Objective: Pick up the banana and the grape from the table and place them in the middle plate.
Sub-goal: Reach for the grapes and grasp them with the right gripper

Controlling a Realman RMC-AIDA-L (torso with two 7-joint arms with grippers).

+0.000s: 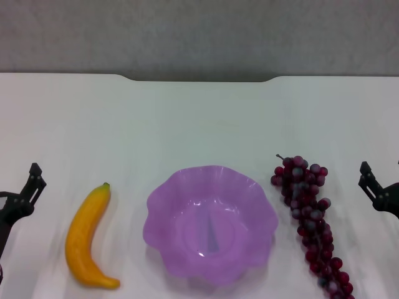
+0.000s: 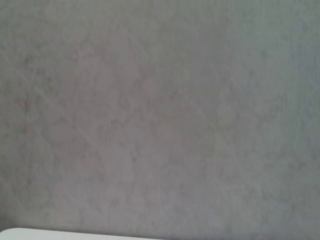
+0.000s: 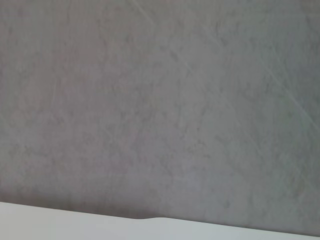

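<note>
In the head view the orange-yellow banana (image 1: pixel 87 238) lies on the white table (image 1: pixel 199 118) to the left of the purple scalloped plate (image 1: pixel 163 215). The bunch of dark red-purple grapes (image 1: pixel 310 218) lies to the right of the plate. The plate holds nothing. My left gripper (image 1: pixel 31 180) is at the left edge, left of the banana. My right gripper (image 1: pixel 369 177) is at the right edge, right of the grapes. Neither touches anything. The wrist views show only a grey wall and a strip of table edge (image 3: pixel 75 222).
The table's far edge has a notch (image 1: pixel 199 80) in the middle, with a grey wall behind it. The far half of the tabletop is bare white surface.
</note>
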